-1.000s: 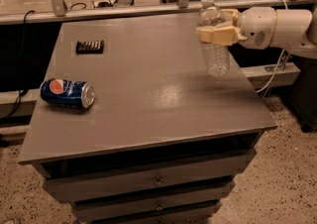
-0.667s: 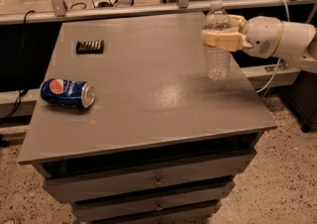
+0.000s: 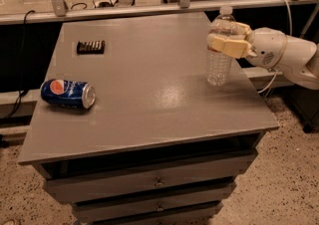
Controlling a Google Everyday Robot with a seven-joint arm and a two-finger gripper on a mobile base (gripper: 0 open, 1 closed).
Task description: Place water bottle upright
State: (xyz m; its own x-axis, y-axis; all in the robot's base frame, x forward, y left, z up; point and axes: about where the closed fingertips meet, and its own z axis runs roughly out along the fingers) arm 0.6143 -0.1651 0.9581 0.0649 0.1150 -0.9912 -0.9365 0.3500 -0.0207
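The water bottle [image 3: 218, 67] is clear ribbed plastic with a white cap. It stands upright near the right edge of the grey table [image 3: 149, 119], with its base on or just above the top. My gripper [image 3: 216, 38] reaches in from the right on a white arm [image 3: 284, 55]. Its tan fingers [image 3: 230, 46] are shut on the bottle's upper part, one in front and one behind, and they hide the label band.
A blue Pepsi can [image 3: 67, 93] lies on its side at the table's left. A small black ribbed object [image 3: 90, 47] lies at the back left. A metal rail [image 3: 149, 7] runs behind the table. Drawers [image 3: 157, 181] sit below the top.
The gripper and the bottle have moved a little to the right and down toward the table top. The can and the black object have not moved.
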